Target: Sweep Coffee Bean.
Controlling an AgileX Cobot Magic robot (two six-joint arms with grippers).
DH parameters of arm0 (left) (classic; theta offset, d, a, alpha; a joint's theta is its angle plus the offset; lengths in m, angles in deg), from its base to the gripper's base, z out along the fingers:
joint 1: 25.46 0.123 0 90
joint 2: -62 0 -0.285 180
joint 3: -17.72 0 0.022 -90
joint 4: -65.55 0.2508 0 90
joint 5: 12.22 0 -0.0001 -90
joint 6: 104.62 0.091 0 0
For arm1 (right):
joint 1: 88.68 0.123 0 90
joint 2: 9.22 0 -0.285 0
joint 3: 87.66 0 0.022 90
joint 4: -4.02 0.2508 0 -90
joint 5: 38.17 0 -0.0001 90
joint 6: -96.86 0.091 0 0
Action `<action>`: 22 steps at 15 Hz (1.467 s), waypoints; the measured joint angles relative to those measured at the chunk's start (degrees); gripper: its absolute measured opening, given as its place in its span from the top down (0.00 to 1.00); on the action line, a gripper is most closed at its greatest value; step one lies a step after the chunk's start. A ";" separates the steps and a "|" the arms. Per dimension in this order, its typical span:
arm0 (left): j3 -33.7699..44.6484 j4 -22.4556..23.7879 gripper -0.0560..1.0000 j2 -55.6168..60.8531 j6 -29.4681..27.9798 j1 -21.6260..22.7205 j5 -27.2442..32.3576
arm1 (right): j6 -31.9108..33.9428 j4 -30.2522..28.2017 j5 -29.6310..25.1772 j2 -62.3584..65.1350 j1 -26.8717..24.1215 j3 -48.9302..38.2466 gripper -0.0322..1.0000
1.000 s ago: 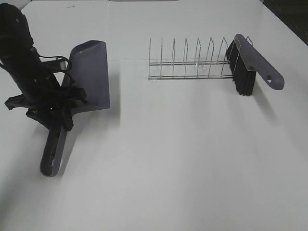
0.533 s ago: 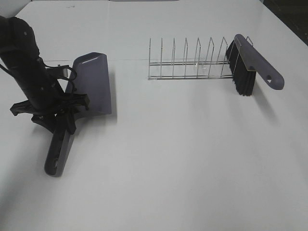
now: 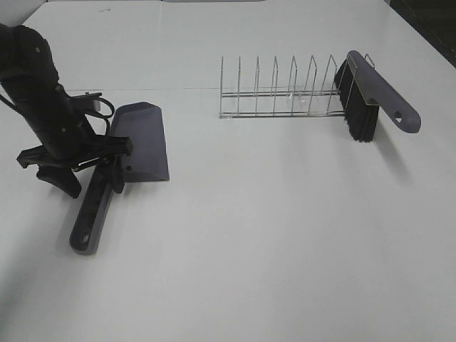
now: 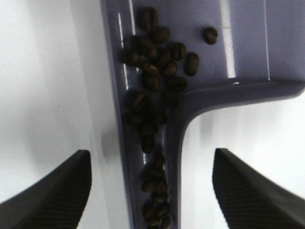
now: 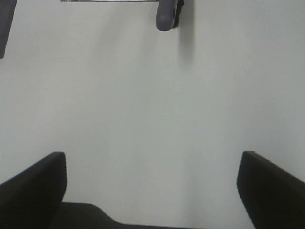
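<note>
Against a second ago, the left gripper point(image 4: 150, 162) sits at the same height and in the same place. The grey plastic dustpan point(image 3: 142, 142) with it no longer shows its tray tipped up; it lies flatter and darker on the white desk point(image 3: 285, 235). The left jaws stand apart, one on each side of the dustpan's long handle point(image 3: 92, 214), and neither pad appears to press on it. Between them, the small dark brown coffee beans point(image 4: 152, 62) lie clustered in the tray's corner and strung down the handle's channel. None shows loose on the desk, though beans this small could escape the high view. The right gripper point(image 5: 151, 160) hangs over bare desk with its jaws wide apart and nothing between them. Farther out, toward the far right corner, the grey-handled brush with black bristles point(image 3: 370, 92) leans on the end of the thin wire rack point(image 3: 278, 89), both as they were. By the look of it the sweeping is done and this is the setting-down of the loaded dustpan, near the left edge. The next move likely calls for lifting the left gripper clear without nudging the handle, since the beans in its channel could roll out at a knock.
</note>
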 joint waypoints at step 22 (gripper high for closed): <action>0.00 0.00 0.65 0.00 0.00 0.00 0.00 | -8.14 7.10 0.23 25.61 0.00 -13.87 0.20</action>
